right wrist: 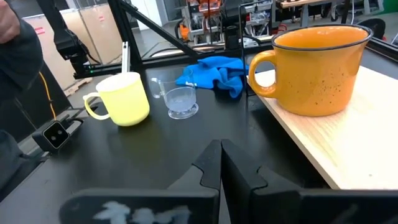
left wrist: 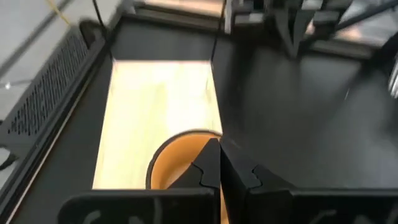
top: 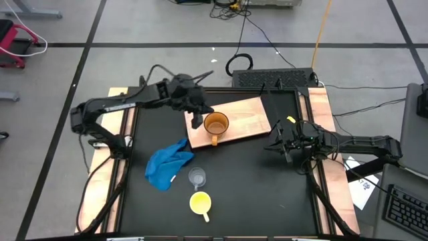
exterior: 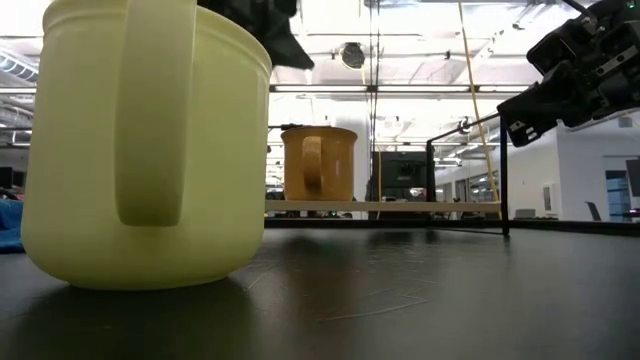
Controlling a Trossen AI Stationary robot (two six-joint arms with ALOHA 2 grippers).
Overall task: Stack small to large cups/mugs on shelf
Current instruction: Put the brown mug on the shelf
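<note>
Orange mug [top: 216, 124] is on the shelf [top: 249, 114]; yellow mug [top: 200, 202] goes next.
Left gripper [top: 195, 120], closed and empty beside it, should open wide first; right gripper [top: 283, 148] is closed too.

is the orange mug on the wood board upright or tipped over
Upright. The orange mug stands on its base on the wood board, rim up and handle to the side; the high view looks straight into its open mouth.

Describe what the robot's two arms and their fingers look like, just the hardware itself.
Both arms are dark, nearly black, built of slim jointed segments with blocky wrist housings. The left gripper and right gripper each end in two flat black fingers with stepped, notched inner edges. Thin black cables loop along the left arm. A small yellow mark shows near the right wrist.
</note>
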